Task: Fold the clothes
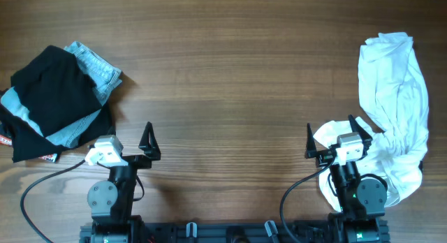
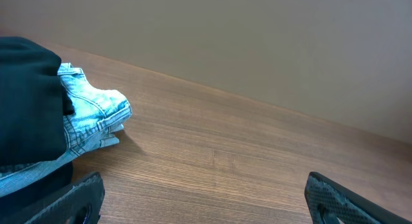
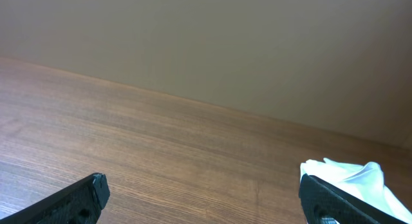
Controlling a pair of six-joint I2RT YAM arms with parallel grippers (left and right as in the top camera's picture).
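Now, white T-shirt (image 1: 394,96): soft, crumpled heap, right edge of frame.
Left gripper (image 1: 124,140): jaws spread, empty.
Right gripper (image 1: 334,135): jaws spread, empty, beside T-shirt.
Left edge: black garment (image 1: 49,89) over light-blue denim (image 1: 98,65).

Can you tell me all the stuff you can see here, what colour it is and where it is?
T-shirt: one, white, crumpled on the right side of the table, reaching down beside the right arm.
black garment: one, black, bunched at the left side of the table.
denim piece: one, light blue, under and beside the black garment.
table: one, brown wood, under everything.
wall: one, beige, behind the table in the wrist views.
cables: two, black, one looping by each arm's base.
left gripper: one, black fingers, open, near the front left, holding nothing.
right gripper: one, black fingers, open, near the front right, holding nothing.
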